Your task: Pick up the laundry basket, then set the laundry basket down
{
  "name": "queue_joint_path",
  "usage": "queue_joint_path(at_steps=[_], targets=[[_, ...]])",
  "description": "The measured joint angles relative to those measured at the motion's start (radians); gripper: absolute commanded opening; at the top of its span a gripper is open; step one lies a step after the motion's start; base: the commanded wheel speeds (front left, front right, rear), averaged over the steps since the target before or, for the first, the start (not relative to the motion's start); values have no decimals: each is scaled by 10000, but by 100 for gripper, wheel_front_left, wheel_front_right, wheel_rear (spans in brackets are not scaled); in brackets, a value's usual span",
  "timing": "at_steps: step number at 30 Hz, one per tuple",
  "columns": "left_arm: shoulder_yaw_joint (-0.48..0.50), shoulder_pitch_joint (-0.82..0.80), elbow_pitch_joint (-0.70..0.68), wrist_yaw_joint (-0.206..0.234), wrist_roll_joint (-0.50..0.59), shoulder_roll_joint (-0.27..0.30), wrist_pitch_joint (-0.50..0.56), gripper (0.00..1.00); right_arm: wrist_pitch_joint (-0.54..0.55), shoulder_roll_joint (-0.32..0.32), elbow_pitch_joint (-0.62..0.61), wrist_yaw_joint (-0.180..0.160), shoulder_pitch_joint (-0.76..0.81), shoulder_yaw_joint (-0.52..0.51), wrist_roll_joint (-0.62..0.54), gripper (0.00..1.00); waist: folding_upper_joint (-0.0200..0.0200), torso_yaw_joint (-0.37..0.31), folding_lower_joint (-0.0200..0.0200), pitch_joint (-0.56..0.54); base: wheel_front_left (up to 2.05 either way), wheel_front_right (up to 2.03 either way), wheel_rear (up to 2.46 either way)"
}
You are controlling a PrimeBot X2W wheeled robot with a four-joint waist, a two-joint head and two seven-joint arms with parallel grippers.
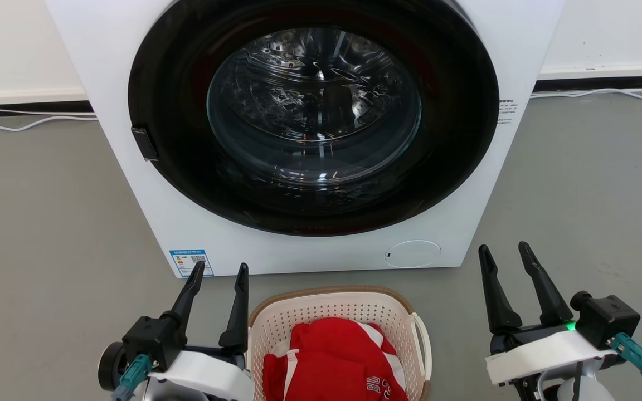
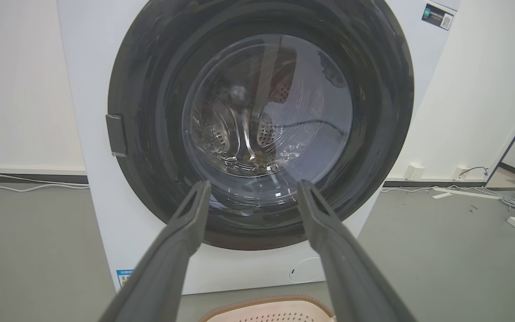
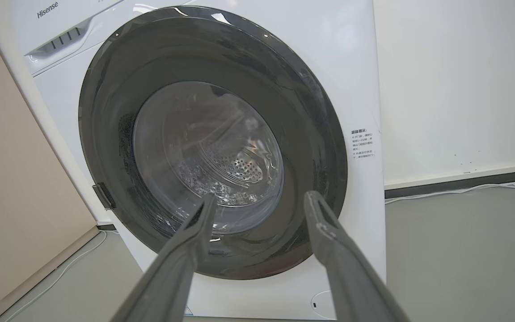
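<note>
Bottom centre, the laundry basket [image 1: 332, 307] (red cloth [image 1: 332, 351] inside) sits between left gripper [image 1: 220, 267] and right gripper [image 1: 504, 247], both spread wide

The laundry basket [image 1: 326, 307], on the floor just in front of the washer [image 1: 298, 253], is cut off by the head view's bottom edge, so its near end is out of sight. The red garment [image 1: 332, 356] inside it is cropped the same way, and its white lettering is too partial to read. The left claw [image 1: 220, 268] covers the basket's left side; contact cannot be told. The washer's top runs past the upper edge. The blue label [image 1: 190, 262] at the washer's lower left corner is too small to read.
</note>
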Motion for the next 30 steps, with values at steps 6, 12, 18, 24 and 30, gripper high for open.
queue_joint_path(at_steps=[6, 12, 18, 24, 30], targets=[[0, 0, 17, 0, -2, 0, 0, 100, 0, 25, 48, 0, -1, -23, -88, 100, 0, -17, 0, 13, 0, 0, 0], [-13, 0, 59, 0, -2, 0, 0, 100, 0, 27, 163, 0, -1, -27, -163, 100, 0, -37, 0, 64, 0, 0, 0], [-92, -21, 105, 46, -4, 2, 0, 100, 0, 17, 322, 0, -5, -61, -163, 100, 0, -41, 0, 336, 0, 0, 0], [-190, -297, 148, 73, -6, 6, 0, 100, 0, -42, 393, 0, -44, -119, -159, 100, 0, -33, 0, 778, 0, 0, 0], [-242, -702, 284, 119, -98, 4, 0, 100, 0, -176, 464, 2, -536, -146, -142, 100, 0, -13, 0, 1479, 0, 0, 0]])
